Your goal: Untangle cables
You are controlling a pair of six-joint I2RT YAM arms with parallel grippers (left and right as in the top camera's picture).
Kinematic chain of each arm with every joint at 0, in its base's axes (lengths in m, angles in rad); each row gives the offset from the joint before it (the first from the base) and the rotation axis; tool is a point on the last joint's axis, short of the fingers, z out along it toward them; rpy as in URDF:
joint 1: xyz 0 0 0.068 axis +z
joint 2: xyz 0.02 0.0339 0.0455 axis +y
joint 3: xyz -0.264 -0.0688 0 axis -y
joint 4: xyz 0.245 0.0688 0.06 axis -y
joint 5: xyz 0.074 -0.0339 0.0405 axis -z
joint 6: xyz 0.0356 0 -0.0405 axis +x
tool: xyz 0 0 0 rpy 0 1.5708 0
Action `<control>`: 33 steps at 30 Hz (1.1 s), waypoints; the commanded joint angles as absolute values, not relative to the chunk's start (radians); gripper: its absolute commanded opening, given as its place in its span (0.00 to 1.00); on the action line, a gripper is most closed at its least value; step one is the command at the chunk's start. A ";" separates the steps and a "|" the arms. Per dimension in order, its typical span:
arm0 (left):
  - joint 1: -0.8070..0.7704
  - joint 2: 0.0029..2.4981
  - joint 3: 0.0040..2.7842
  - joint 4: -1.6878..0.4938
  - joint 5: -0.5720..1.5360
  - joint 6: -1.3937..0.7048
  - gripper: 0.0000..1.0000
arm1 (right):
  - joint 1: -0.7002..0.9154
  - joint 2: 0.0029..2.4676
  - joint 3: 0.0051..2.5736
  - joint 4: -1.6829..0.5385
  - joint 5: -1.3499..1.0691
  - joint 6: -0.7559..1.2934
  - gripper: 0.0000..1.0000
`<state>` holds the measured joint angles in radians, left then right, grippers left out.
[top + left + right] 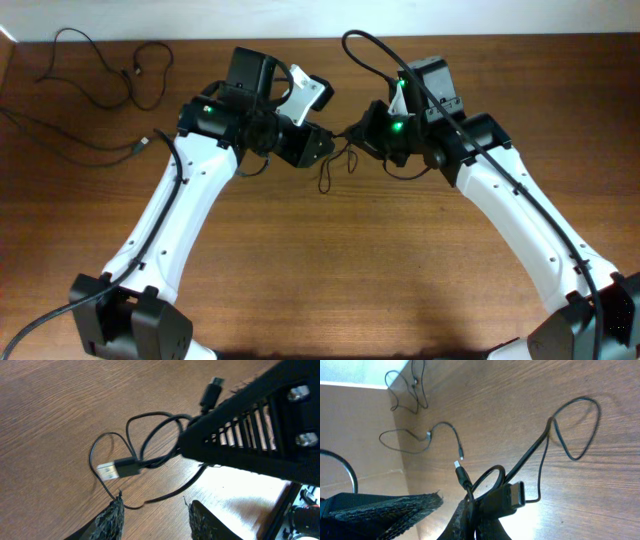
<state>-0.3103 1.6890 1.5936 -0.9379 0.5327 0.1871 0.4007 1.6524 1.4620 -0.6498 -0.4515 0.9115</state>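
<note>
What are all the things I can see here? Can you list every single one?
brown wooden table: one, brown, under everything.
loose thin black cables: two, black, lying at the table's far left corner, away from the arms.
tangled bunch of thin black cables with plug ends: one bunch, black, between the two arms; strand count unclear.
white-and-black robot arms: two, left and right.
left end effector: one, black, open, next to that bunch.
right end effector: one, black, shut on that bunch.

No text, label, brand or number legible in any view. Plugs [106, 471] on the cables [134, 466] show bare metal and black shell only (any embossing too small to tell).
</note>
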 commanded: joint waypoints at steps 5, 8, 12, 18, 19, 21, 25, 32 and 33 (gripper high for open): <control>-0.321 1.681 1.605 -0.913 0.524 0.242 0.38 | 0.405 1.643 1.464 -0.639 -0.607 0.899 0.04; -0.321 1.681 1.605 -0.912 0.481 0.242 0.31 | 0.405 1.643 1.464 -0.639 -0.649 0.899 0.04; -0.321 1.681 1.605 -0.912 0.482 0.242 0.26 | 0.405 1.643 1.464 -0.662 -0.651 0.899 0.04; -0.321 1.681 1.605 -0.921 0.615 0.331 0.17 | 0.405 1.643 1.464 -0.661 -0.652 0.915 0.04; -0.321 1.681 1.605 -0.921 0.614 0.341 0.17 | 0.405 1.643 1.464 -0.661 -0.652 0.925 0.04; -0.321 1.681 1.605 -0.939 0.607 0.407 0.22 | 0.405 1.643 1.464 -0.656 -0.675 0.925 0.04; -0.321 1.681 1.605 -0.964 0.599 0.440 0.24 | 0.403 1.643 1.464 -0.649 -0.678 0.925 0.04; -0.334 1.681 1.605 -0.981 0.600 0.463 0.18 | 0.403 1.643 1.464 -0.639 -0.712 0.925 0.04; -0.334 1.681 1.605 -0.981 0.599 0.463 0.15 | 0.403 1.643 1.464 -0.639 -0.711 0.925 0.04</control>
